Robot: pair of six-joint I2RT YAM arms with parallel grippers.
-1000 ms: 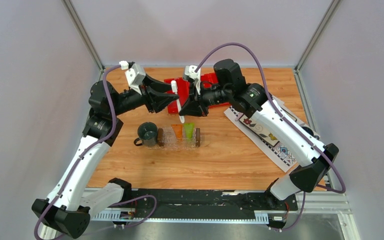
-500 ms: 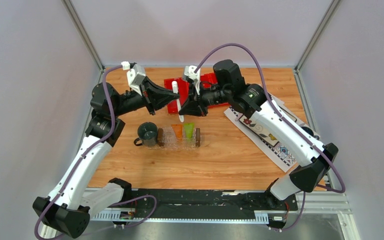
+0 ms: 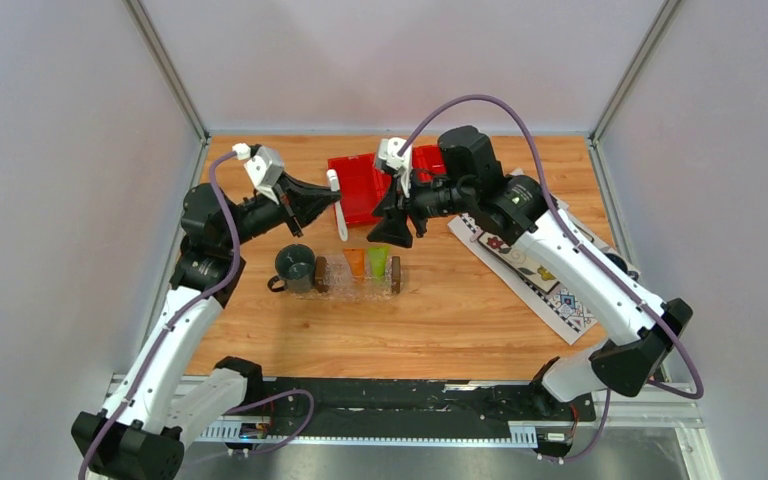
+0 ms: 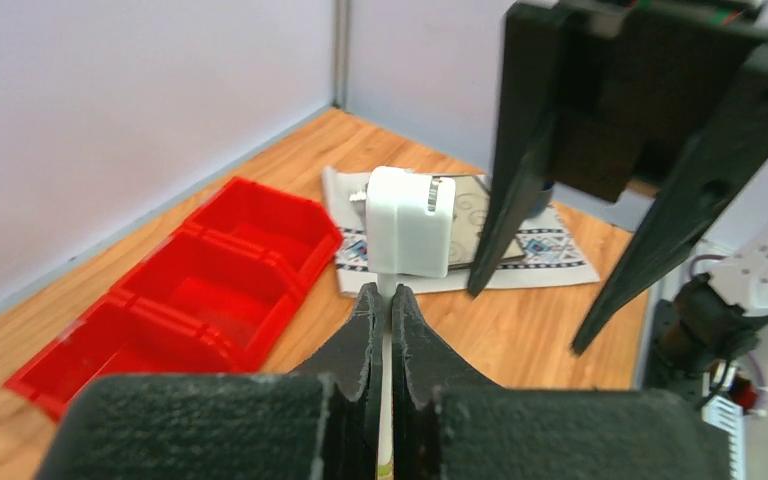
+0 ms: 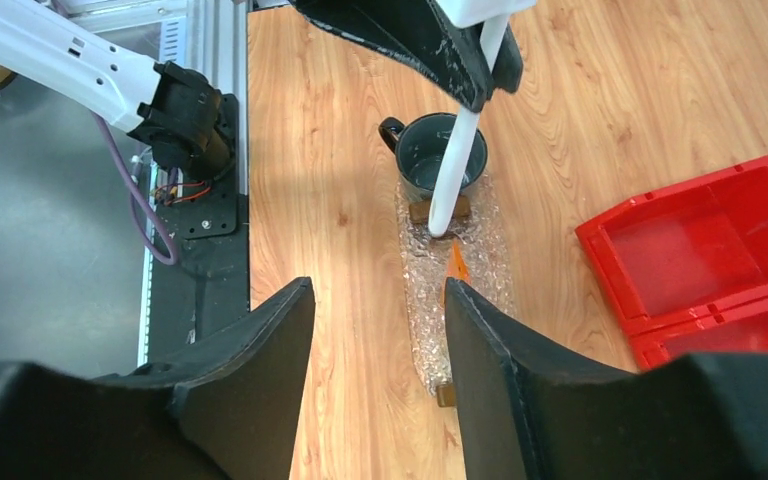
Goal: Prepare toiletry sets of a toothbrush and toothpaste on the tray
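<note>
My left gripper [image 3: 334, 199] [image 4: 381, 292] is shut on the white toothbrush [image 3: 338, 212] [image 4: 408, 222], which hangs near upright in the air just left of the red bin. Its lower end [image 5: 452, 190] hangs behind the tray, to the right of the mug. My right gripper [image 3: 392, 228] [image 5: 378, 290] stands open and empty to the right of the toothbrush, above the tray. The clear tray [image 3: 336, 281] [image 5: 422, 300] lies on the table with an orange toothpaste tube [image 3: 356, 262] [image 5: 457, 268] and a lime green one [image 3: 377, 261] side by side in it.
A dark mug [image 3: 295, 267] [image 5: 444, 150] stands against the tray's left end. The red three-compartment bin [image 3: 365, 185] [image 4: 190, 300] [image 5: 700, 250] sits at the back. A patterned white cloth [image 3: 535, 265] [image 4: 550, 250] lies to the right under my right arm.
The toothbrush has passed from my right gripper to my left. The left shut on it and drew it leftward; the right opened and pulled back to the right.
</note>
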